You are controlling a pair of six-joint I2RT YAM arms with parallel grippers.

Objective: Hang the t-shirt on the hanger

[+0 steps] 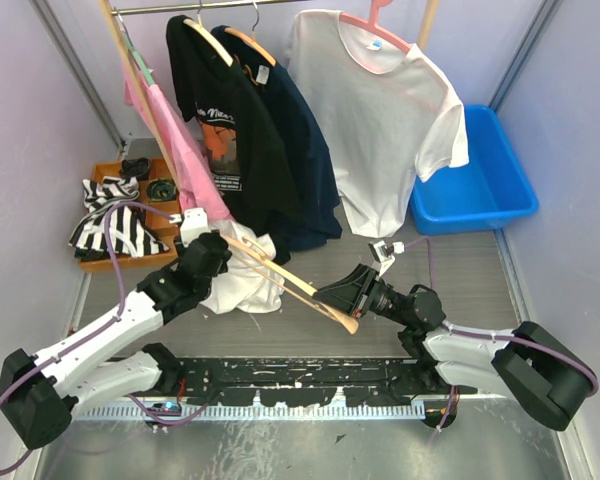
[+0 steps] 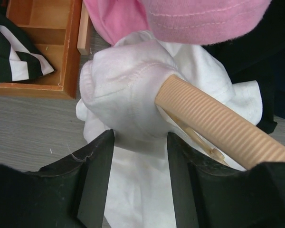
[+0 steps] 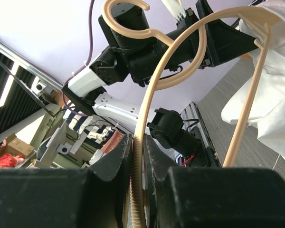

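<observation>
- Looking down from the top camera: the right pincer is gripping one end of the hanger, which is slanting low over the bench. The t-shirt is bunching in a white heap over the hanger's far end, beside the left pincer.
- Left wrist camera: the left pincer is closing, its jaws still apart, flanking the cloth without pinching it. The t-shirt is wrapping the tip of the ribbed hanger.
- Right wrist camera: the right pincer is clamping the hanger by one arm. The t-shirt is draping off the far shoulder.
- Step in hand, as a judgement: the first shoulder is going into the shirt. Next, the left pincer probably needs a fresh hold on the cloth, to draw it along towards the hook.
</observation>
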